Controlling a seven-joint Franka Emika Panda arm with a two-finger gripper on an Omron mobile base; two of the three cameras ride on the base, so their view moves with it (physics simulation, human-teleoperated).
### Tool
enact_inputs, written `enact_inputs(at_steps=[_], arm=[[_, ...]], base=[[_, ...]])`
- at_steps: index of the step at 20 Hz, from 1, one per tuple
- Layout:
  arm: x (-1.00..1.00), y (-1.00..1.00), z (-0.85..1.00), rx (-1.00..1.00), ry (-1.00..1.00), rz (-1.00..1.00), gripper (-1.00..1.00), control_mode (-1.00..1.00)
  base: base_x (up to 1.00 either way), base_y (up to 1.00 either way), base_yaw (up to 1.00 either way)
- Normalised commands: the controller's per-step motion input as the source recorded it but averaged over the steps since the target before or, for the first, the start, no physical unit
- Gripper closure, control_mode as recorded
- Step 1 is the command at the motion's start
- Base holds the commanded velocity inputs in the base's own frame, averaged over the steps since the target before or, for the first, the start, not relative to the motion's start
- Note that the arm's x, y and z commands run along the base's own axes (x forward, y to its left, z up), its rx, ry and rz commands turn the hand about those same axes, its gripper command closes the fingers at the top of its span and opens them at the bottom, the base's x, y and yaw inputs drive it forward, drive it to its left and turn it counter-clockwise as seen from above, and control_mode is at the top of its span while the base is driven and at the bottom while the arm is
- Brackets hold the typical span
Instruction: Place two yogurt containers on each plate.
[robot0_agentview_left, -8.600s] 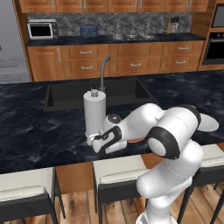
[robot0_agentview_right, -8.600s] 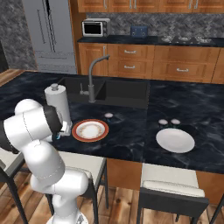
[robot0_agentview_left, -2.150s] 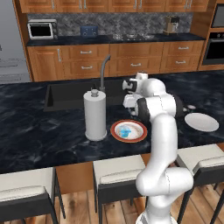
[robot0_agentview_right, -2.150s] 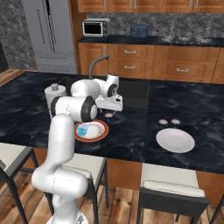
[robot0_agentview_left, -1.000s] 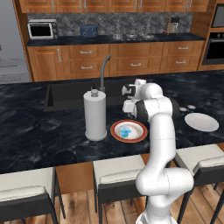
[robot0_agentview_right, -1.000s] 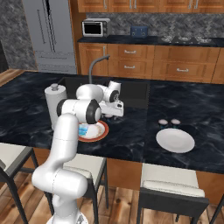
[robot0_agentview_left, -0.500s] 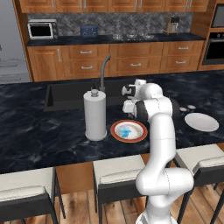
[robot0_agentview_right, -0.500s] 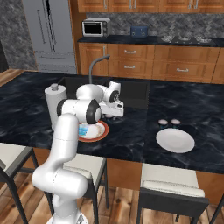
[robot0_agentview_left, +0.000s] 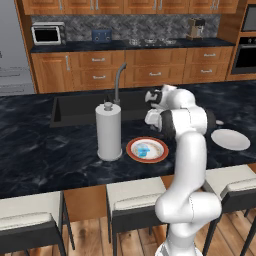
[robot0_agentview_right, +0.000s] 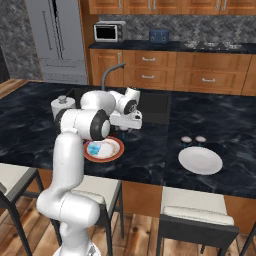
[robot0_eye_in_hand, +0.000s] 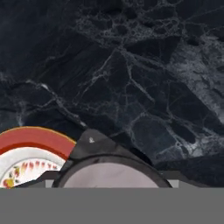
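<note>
The yogurt cup (robot0_eye_in_hand: 111, 175) and orange-rimmed plate (robot0_eye_in_hand: 30, 142) are cut off below.

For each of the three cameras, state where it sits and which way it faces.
Left base view: behind the arm on its left, facing forward and down over the counter; the white arm rises at the lower right.
Right base view: behind on its right, facing the same counter; the arm rises at the lower left.
Hand view: on the hand, looking down at the counter and a whitish yogurt container by the orange-rimmed plate.
Both base views share that plate, the plain white plate and the paper-towel roll.
</note>
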Motion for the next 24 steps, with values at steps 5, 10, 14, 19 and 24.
enact_inputs(at_steps=[5,10,14,19,24], arm=[[-1.00,0.00,0.06,0.00,-0.20,0.18,1.00,-1.00],[-0.98,0.07,-0.01,0.00,-0.09,0.21,1.00,-1.00],[-0.37,0.47,0.01,-0.01,-0.01,0.22,1.00,-1.00],[0.41,0.35,0.01,-0.05,0.07,0.13,1.00,-1.00],[0.31,-0.16,0.00,0.00,0.07,0.00,1.00,-1.00]], base=[[0.00,0.00,0.00],[0.00,0.00,0.00],[0.00,0.00,0.00],[0.00,0.00,0.00],[0.00,0.00,0.00]])
